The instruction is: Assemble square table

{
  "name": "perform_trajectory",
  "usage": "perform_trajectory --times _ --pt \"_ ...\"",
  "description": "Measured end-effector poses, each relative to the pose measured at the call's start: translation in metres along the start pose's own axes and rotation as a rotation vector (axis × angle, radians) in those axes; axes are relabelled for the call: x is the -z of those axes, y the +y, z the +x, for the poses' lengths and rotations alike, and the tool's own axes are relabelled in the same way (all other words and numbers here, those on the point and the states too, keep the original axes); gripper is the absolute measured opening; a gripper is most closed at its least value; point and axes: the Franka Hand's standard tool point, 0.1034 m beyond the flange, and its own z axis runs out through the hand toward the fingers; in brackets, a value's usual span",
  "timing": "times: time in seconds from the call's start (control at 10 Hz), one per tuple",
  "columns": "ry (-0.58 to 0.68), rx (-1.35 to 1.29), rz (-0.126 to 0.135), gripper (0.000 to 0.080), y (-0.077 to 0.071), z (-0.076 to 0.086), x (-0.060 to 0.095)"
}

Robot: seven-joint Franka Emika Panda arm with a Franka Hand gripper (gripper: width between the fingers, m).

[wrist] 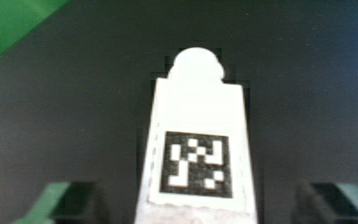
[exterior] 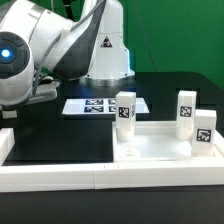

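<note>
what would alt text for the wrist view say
A white table leg with a black-and-white tag lies on the black table, seen from above between the two jaws, which stand apart on either side without touching it. A green patch fills one corner.

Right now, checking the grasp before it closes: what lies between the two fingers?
A white tagged leg lies between the fingers, with a dark gap on each side, so neither touches it. This shows in the wrist view only.
</note>
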Motion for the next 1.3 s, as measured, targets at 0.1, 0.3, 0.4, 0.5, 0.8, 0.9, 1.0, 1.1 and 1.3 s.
perform_trajectory --times 0.1,0.3,0.4,0.5,0.8,0.9,1.0,1.1,1.3 --pt "0.0 0.0 0.0 0.0316 0.0 0.0 0.0" --pt "0.0 0.0 0.0 0.0288 0.0 0.0 0.0" --pt "0.0 0.0 0.0 0.0288 0.0 0.0 0.0" --pt "0.0 0.0 0.0 0.0288 0.0 0.0 0.0" --pt "0.0 0.0 0.0 0.0288 0.0 0.0 0.0" --pt "0.0 0.0 0.0 0.0288 0.0 0.0 0.0" --pt "0.0 0.001 -0.001 0.0288 0.0 0.0 0.001" --pt "0.005 0.008 -0.008 0.0289 -0.004 0.0 0.016" --pt "0.007 0.025 -0.019 0.0289 -0.023 -0.001 0.068"
